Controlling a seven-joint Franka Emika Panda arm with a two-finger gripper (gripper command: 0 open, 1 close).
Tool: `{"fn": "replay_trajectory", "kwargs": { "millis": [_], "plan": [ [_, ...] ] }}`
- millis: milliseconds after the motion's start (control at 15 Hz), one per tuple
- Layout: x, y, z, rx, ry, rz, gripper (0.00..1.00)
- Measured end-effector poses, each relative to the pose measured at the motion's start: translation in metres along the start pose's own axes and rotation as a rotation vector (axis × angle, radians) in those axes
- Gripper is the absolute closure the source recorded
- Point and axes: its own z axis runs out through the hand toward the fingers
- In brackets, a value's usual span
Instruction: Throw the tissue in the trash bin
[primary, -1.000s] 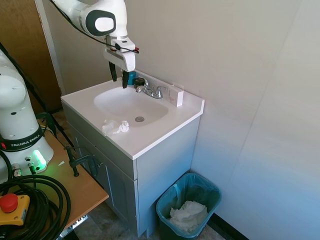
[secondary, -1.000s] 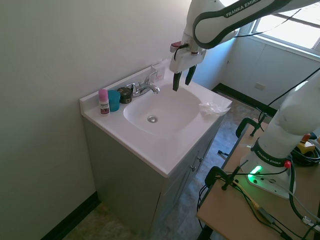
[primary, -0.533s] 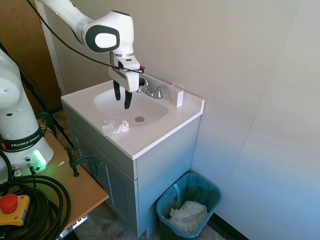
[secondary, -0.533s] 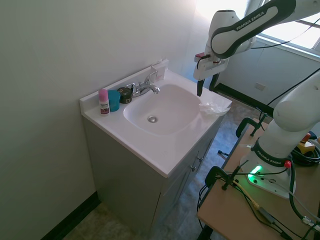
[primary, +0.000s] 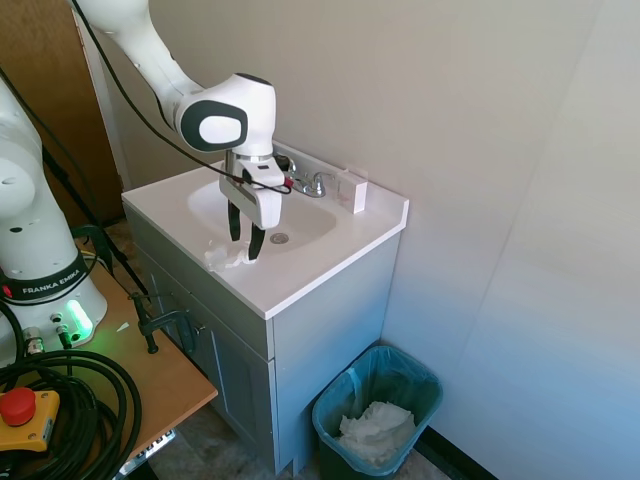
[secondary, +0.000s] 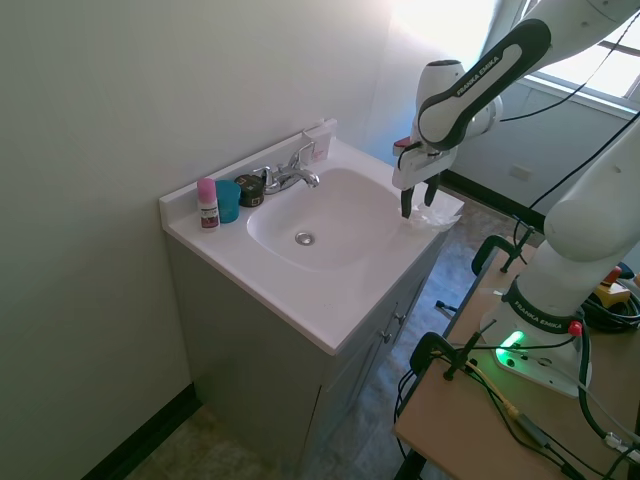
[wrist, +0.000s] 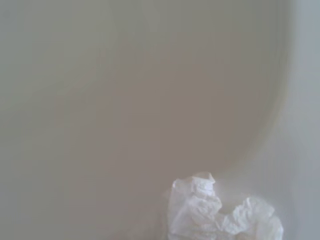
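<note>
Tissue (primary: 226, 256) lies lengthwise along counter edge beneath the spread pincer (primary: 245, 235).

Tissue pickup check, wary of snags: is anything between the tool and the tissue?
Nothing: in the first exterior view the open tool hangs just above the tissue, air between.

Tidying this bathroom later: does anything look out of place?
Yes: a crumpled tissue lies on the vanity top beside the basin, under the open gripper, not in the trash bin.
</note>
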Motion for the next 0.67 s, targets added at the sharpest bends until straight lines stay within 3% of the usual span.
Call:
{"fn": "replay_trajectory", "kwargs": {
  "millis": [667],
  "plan": [
    [-0.0007, -0.0047, 0.0065, 0.018, -0.01, -0.018, 1.0]
  ]
}}
